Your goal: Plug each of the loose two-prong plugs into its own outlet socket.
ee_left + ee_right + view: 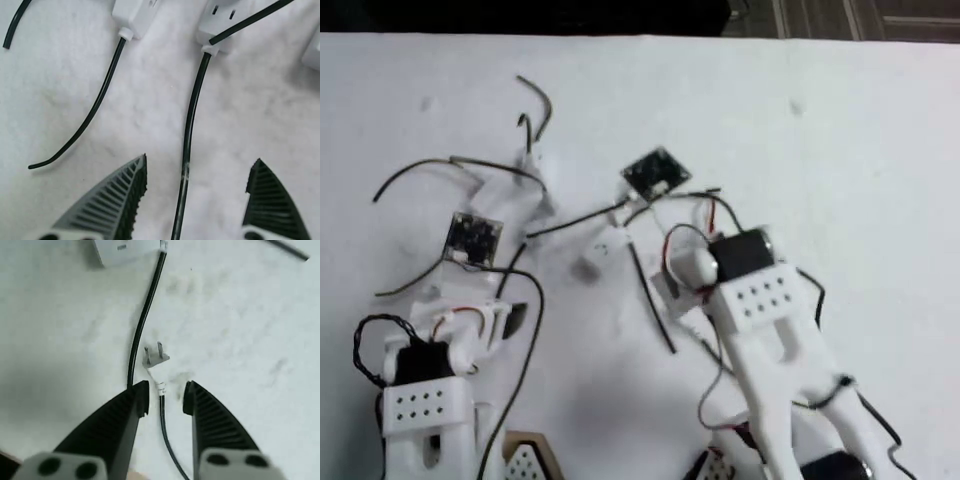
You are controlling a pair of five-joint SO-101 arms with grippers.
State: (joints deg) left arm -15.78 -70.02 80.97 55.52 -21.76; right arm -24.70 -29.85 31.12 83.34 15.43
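Observation:
A small two-prong plug (155, 358) lies flat on the white table just beyond my right gripper (165, 392). Its thin dark cable (165, 432) runs back between the fingers, which stand narrowly open and do not pinch it. A white outlet block (119, 250) with a black cord (142, 322) lies farther ahead. My left gripper (199, 167) is wide open over a black cord (189, 135) that leads to a white outlet block (220, 22). A second white block (134, 11) lies beside it. In the high view the right arm (750, 290) is mid-table and the left arm (425, 385) is near the front left.
Two dark-faced square modules (473, 235) (655, 172) sit on the arms' wrists above several loose black cords (420, 170). A short cord end (65, 150) curls by the left fingers. Another white piece (314, 50) shows at the frame's edge. The far right of the table (860, 140) is bare.

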